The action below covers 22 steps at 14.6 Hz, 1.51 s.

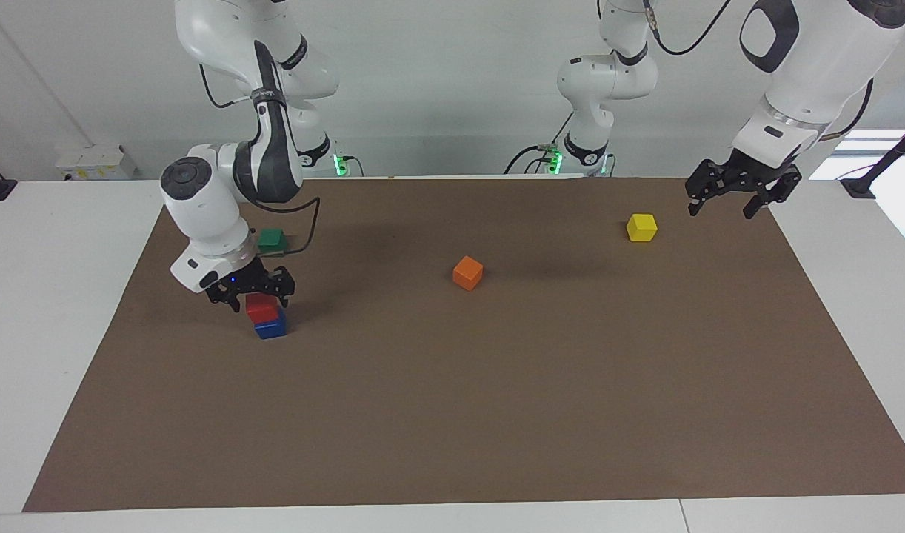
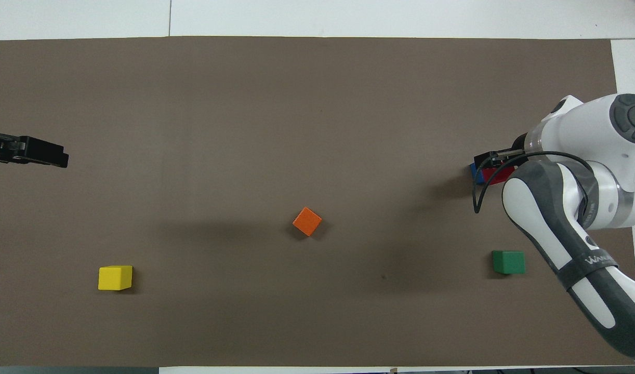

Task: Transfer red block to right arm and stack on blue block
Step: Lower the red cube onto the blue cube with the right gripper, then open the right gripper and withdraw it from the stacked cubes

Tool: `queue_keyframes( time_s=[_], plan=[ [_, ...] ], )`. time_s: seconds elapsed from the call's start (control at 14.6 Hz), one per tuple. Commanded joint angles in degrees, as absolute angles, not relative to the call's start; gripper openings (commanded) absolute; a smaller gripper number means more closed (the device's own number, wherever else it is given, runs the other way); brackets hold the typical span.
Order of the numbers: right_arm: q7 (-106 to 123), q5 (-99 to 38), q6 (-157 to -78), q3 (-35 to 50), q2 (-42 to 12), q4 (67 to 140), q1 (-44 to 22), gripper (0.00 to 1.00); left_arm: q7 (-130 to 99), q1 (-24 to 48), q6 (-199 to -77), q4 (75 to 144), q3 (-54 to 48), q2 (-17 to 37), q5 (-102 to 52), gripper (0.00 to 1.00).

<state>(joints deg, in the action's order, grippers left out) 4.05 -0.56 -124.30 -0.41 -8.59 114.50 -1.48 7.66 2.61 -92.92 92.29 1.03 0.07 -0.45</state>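
The red block (image 1: 261, 308) sits on the blue block (image 1: 270, 326) on the brown mat, toward the right arm's end of the table. My right gripper (image 1: 258, 300) is right over the stack, its fingers straddling the top of the red block with a small gap, open. In the overhead view the right gripper (image 2: 497, 161) and its wrist hide most of the red block (image 2: 500, 175) and the blue block (image 2: 475, 174). My left gripper (image 1: 723, 211) hangs open and empty in the air over the mat's edge at the left arm's end; it also shows in the overhead view (image 2: 52, 156).
A green block (image 1: 272, 239) lies close to the stack, nearer to the robots, beside the right arm's wrist and cable. An orange block (image 1: 467, 272) lies mid-mat. A yellow block (image 1: 641, 227) lies toward the left arm's end. The brown mat (image 1: 497, 414) covers the table.
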Motion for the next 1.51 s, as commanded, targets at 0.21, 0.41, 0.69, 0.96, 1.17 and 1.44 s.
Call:
queue_keyframes(
  time_s=[0.21, 0.41, 0.69, 0.96, 1.17, 1.44],
  plan=[
    [4.13, -2.11, -111.19, 0.0, -6.86, 106.35, -0.97, 1.0, 7.56, 2.55, -92.37, 93.52, 1.23, -1.32, -0.97, 1.0],
    [4.13, -2.11, -106.72, 0.0, -4.14, 105.56, -0.88, 1.0, 7.56, 2.46, -92.37, 93.52, 1.23, -1.32, -0.97, 1.0],
    [4.22, -2.2, -98.11, -0.35, -1.06, 102.57, -0.62, 1.0, 7.56, 2.46, -92.37, 93.52, 1.23, -1.32, -0.97, 1.0],
    [4.04, -2.2, -89.14, -0.61, 0.7, 98.8, -0.53, 1.0, 7.56, 2.46, -92.37, 93.52, 1.23, -1.32, -0.97, 1.0],
    [4.31, -2.02, -87.45, -0.96, 1.76, 98.7, -0.44, 1.0, 7.56, 2.46, -92.37, 93.6, 1.23, -1.32, -0.97, 1.0],
    [3.87, -0.62, -88.24, -1.14, 1.76, 98.53, -0.44, 1.0, 7.56, 2.46, -92.37, 93.52, 1.23, -1.32, -0.97, 1.0]
  ],
)
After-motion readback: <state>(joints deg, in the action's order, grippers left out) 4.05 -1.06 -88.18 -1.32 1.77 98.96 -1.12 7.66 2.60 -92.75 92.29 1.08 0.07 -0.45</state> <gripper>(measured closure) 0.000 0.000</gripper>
